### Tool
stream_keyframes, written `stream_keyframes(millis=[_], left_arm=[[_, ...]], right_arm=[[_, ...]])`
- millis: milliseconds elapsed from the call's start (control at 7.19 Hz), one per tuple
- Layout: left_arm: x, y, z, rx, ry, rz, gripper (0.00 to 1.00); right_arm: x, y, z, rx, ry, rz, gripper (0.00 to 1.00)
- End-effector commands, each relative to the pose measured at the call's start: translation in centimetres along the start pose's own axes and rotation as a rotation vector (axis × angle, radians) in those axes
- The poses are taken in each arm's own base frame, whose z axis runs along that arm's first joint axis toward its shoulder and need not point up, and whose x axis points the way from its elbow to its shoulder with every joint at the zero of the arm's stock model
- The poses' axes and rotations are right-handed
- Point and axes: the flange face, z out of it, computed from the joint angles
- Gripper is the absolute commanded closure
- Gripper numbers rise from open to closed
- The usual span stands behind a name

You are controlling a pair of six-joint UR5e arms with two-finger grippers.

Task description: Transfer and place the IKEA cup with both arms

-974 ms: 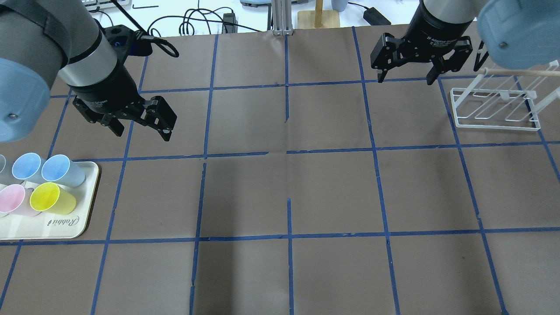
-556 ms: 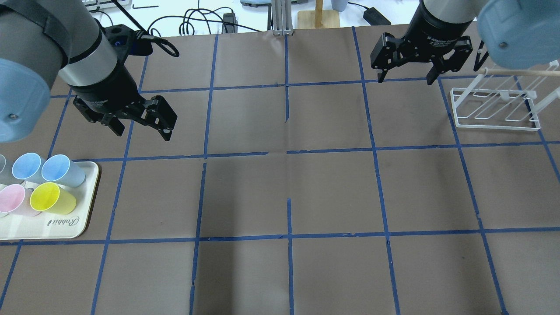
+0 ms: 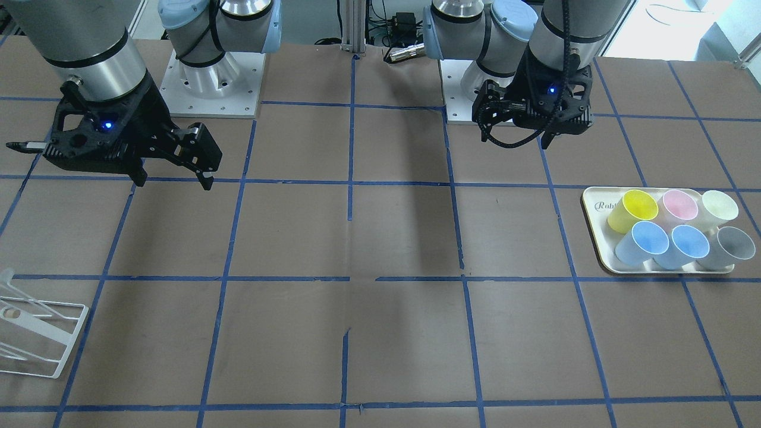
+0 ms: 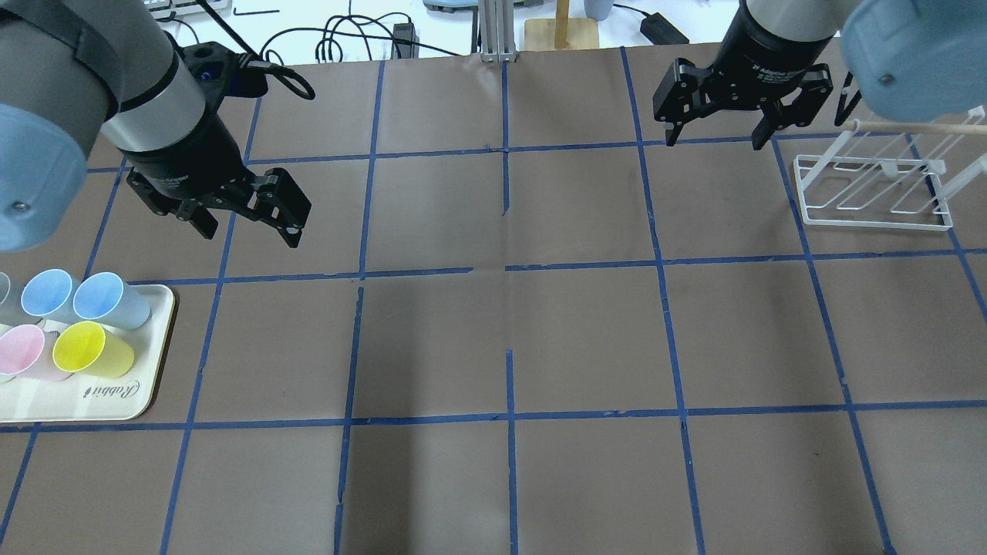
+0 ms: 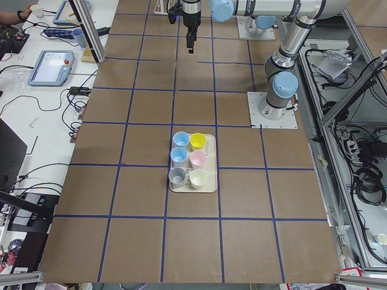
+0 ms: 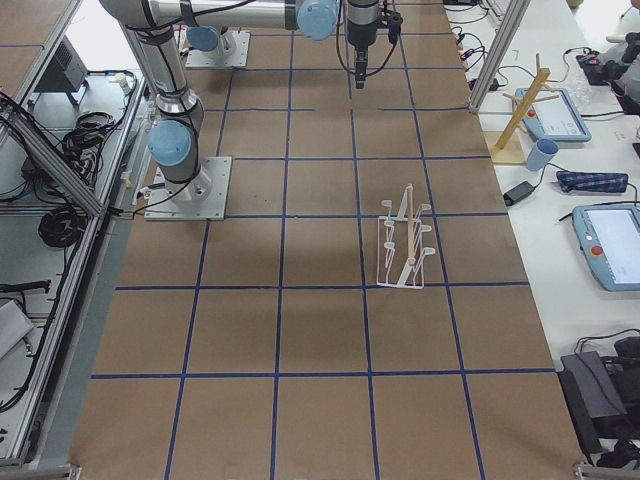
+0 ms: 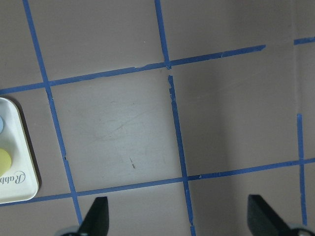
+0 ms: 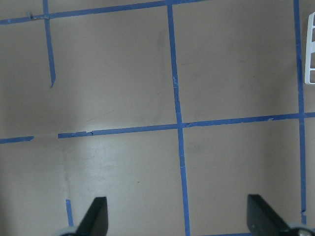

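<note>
The IKEA cup (image 4: 104, 299) sits on the cream tray (image 4: 116, 405) at the overhead view's lower left, beside a twin blue cup (image 4: 45, 293). The left gripper (image 4: 250, 223) hovers over the table (image 4: 586, 339) at upper left, jaws spread wide. The right gripper (image 4: 713, 137), upper right near the white wire rack (image 4: 871, 223), has its jaws wide too.

- A table (image 4: 586, 339) covered in brown paper fills every view, marked into squares by blue tape lines (image 4: 510, 416).
- At the top centre of the overhead view an aluminium post (image 4: 493, 31) rises from the table's far edge, with black cables (image 4: 362, 35) lying just left of it.
- A white bench (image 5: 48, 90) runs down the left edge of the left side view and carries a tablet (image 5: 55, 59).
- A wooden stand (image 6: 523, 105) sits in the upper right of the right side view.
- The light is uneven: a darker band (image 3: 404, 196) crosses the middle of the table.
</note>
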Motion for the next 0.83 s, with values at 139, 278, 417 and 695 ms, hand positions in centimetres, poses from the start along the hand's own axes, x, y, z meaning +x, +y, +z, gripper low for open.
stream_keyframes(millis=[139,278,417,695], left_arm=[[0.03,-0.05,-0.01,0.003,0.003,0.0,0.0],[0.02,-0.1,0.06,0.001,0.003,0.0,0.0],[0.01,-0.2,0.26,-0.002,0.004,0.0,0.0],[-0.01,-0.38,0.43,-0.003,0.004,0.0,0.0]], right_arm=[[0.0,0.01,0.04,-0.001,0.0,0.0,0.0],[0.0,0.01,0.04,-0.001,0.0,0.0,0.0],[0.0,0.01,0.04,-0.001,0.0,0.0,0.0],[-0.01,0.06,-0.05,0.0,-0.002,0.0,0.0]])
